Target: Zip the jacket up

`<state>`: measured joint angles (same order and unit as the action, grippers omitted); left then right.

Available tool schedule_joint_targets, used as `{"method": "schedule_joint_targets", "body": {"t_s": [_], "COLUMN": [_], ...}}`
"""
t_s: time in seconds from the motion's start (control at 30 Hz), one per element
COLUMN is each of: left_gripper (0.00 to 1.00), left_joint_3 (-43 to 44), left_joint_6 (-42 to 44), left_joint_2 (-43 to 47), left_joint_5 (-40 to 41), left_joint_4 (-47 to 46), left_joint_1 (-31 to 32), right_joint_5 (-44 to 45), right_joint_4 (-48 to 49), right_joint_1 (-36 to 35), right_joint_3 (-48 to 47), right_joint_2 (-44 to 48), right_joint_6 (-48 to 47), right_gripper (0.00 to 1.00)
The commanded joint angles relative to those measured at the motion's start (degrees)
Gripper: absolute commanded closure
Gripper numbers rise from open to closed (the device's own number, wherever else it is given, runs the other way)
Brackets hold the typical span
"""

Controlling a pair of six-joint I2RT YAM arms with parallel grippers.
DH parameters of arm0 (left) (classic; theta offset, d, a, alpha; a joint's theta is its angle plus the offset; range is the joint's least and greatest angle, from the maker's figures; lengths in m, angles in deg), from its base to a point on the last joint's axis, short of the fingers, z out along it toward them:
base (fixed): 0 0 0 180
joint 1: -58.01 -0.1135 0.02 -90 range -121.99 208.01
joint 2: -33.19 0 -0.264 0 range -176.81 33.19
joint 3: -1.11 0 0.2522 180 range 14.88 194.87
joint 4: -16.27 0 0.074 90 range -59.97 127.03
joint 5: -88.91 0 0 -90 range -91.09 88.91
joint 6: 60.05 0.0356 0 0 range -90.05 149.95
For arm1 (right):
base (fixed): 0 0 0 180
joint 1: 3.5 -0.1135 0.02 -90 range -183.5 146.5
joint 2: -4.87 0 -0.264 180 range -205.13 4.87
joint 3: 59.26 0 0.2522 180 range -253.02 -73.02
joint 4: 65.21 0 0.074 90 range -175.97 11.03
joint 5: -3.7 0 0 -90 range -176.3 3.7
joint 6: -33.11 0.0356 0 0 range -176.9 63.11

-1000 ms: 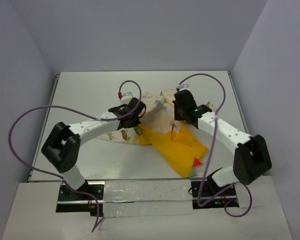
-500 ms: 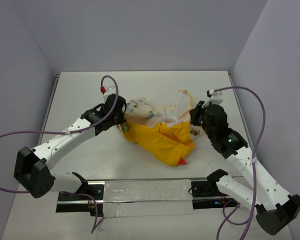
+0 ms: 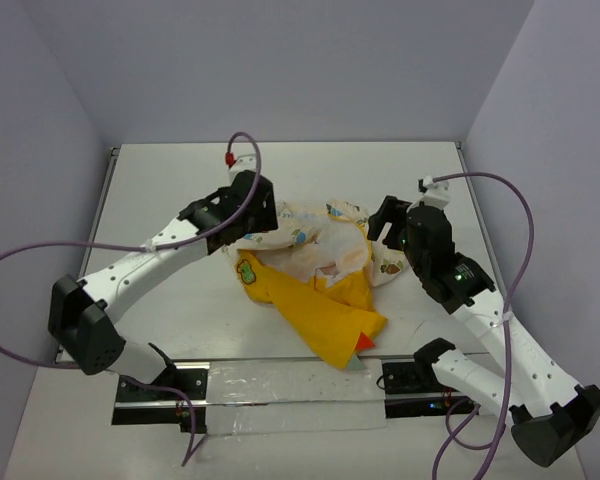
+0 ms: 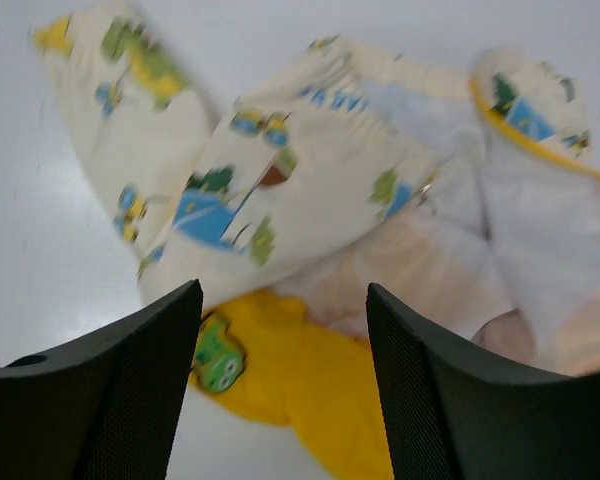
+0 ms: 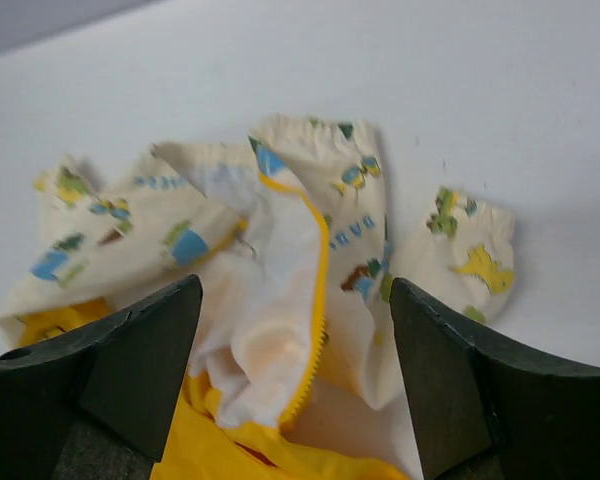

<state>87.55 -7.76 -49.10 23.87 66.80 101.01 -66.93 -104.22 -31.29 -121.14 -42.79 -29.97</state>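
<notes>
The left pincer [image 3: 263,212] [image 4: 284,385] stands with its jaws wide apart and nothing between them. It hangs over the far left edge of the jacket [image 3: 315,270] [image 4: 310,200]. The right pincer [image 3: 385,224] [image 5: 295,300] is likewise spread and empty, just beside the garment's far right edge.

Half a second ago both were closed on the cloth, which was bunched between them. Now they have let go, and the left one has shifted a little farther back.

The jacket lies crumpled at the middle of the worktop [image 3: 160,190], between the two arms. Its cream printed fabric has spread wider across the far side. The yellow part now reaches closer to the near edge than before. That yellow strip gives the long axis: it runs from the green patch [image 3: 248,272] [image 4: 218,355] on the left to the red tip [image 3: 363,342], which points near and right.
</notes>
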Motion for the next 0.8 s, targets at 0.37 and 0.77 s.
{"method": "schedule_joint_targets", "body": {"t_s": [0.37,0.77], "left_gripper": [0.05,0.18], "left_joint_3": [20.84,27.54], "left_joint_6": [15.09,17.32], "left_joint_2": [-32.99,-41.57], "left_joint_5": [5.30,4.31], "left_joint_4": [-3.93,-4.35], "left_joint_1": [7.45,7.45], "right_joint_5": [3.98,2.47], "right_joint_4": [-2.43,-2.17], "right_joint_1": [0.48,0.67], "right_joint_3": [0.93,1.45], "right_joint_2": [5.56,5.03], "right_joint_6": [0.11,0.49], "right_gripper": [0.11,0.10]}}
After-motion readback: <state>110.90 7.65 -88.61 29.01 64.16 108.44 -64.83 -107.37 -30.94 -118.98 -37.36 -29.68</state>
